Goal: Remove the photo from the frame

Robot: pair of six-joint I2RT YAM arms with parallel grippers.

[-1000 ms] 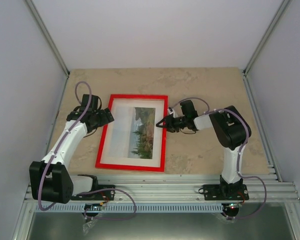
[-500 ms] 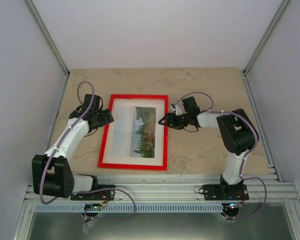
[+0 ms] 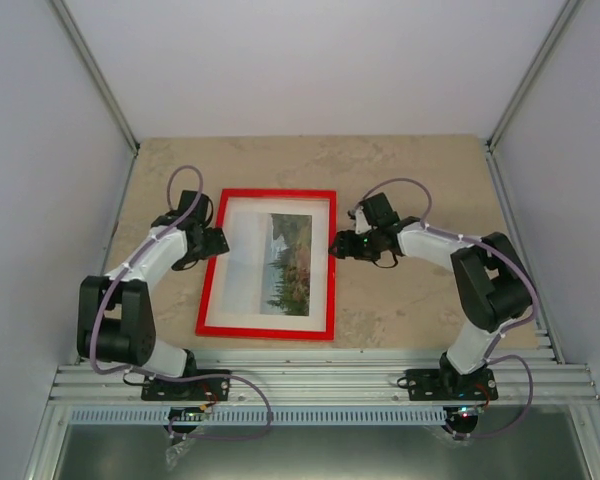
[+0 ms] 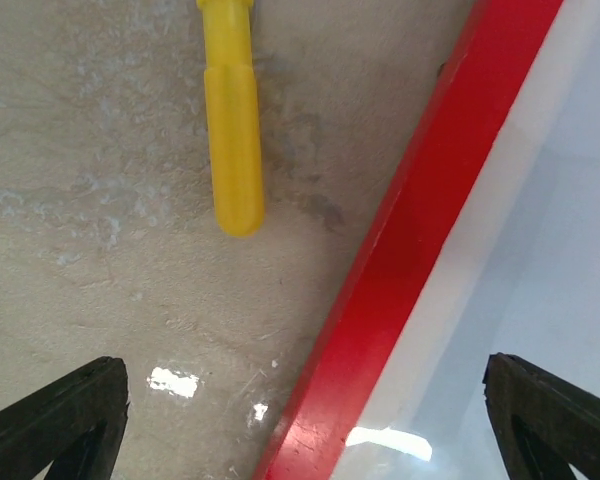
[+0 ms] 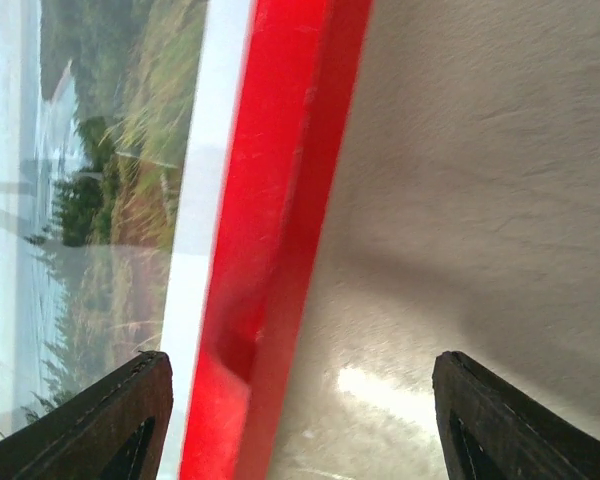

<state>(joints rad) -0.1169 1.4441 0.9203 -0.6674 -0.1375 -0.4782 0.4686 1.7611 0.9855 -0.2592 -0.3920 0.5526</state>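
**Right hand lets go wide as both arms fold back**

The right hand (image 3: 335, 243) was partly closed a second ago at the middle right rail of the frame (image 3: 265, 330). Its jaws now stand spread, and in the right wrist view one finger (image 5: 105, 420) is over the photo (image 5: 90, 200) and the other over the bare surface (image 3: 400, 300). The elbow of the right arm (image 3: 485, 285) has swung from centre right toward the lower right of the top view. The elbow of the left arm (image 3: 115, 320) has climbed from the lower left corner toward middle left, and the left hand (image 3: 218, 240) has dipped slightly. The frame's lower end has slid a little rightward.
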